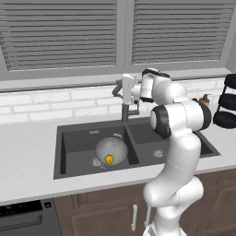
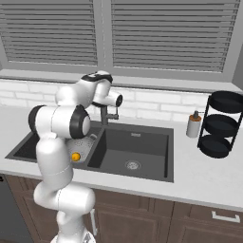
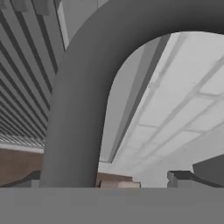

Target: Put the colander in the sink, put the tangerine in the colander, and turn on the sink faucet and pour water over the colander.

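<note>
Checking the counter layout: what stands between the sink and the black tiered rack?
In the right base view, a small soap dispenser stands on the counter between the sink and the rack.

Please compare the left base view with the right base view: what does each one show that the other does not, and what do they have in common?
Left base view: the whole colander in the sink's left basin, and the open end effector at the faucet's top.
Right base view: the whole soap bottle and the whole three-tier rack on the counter to the right of the sink; here the arm covers most of the colander.
Both: the sink, the faucet, the tangerine in the colander, and the window blinds.
</note>
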Controlling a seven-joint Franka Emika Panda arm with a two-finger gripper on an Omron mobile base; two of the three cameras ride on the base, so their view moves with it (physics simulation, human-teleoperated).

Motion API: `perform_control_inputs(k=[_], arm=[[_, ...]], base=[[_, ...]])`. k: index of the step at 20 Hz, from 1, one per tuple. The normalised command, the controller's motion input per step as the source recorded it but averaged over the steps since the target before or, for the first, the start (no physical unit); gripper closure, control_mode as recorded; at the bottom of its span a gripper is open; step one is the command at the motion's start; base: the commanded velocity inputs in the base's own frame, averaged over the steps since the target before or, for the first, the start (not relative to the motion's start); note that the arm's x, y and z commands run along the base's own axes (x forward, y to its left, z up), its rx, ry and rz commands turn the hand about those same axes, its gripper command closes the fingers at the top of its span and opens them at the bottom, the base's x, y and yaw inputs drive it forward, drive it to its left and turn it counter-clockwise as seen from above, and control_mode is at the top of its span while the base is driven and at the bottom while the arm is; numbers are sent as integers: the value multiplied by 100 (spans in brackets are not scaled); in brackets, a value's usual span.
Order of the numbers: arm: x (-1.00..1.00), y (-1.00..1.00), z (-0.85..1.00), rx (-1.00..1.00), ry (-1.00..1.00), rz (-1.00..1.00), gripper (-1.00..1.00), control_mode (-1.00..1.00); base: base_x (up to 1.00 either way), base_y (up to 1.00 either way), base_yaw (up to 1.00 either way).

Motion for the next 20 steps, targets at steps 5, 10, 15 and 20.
perform_control_inputs(k=[5, 10, 15, 20], arm=[[30, 23, -8, 0, -4, -11, -100, -100], [9, 7, -1, 0, -1, -10, -100, -100], [0, 0, 0, 0, 0, -8, -100, -100], [-23, 0, 8, 0, -1, -3, -100, -100]], base=[[0, 0, 0], [0, 0, 0], [0, 0, 0], [0, 0, 0]])
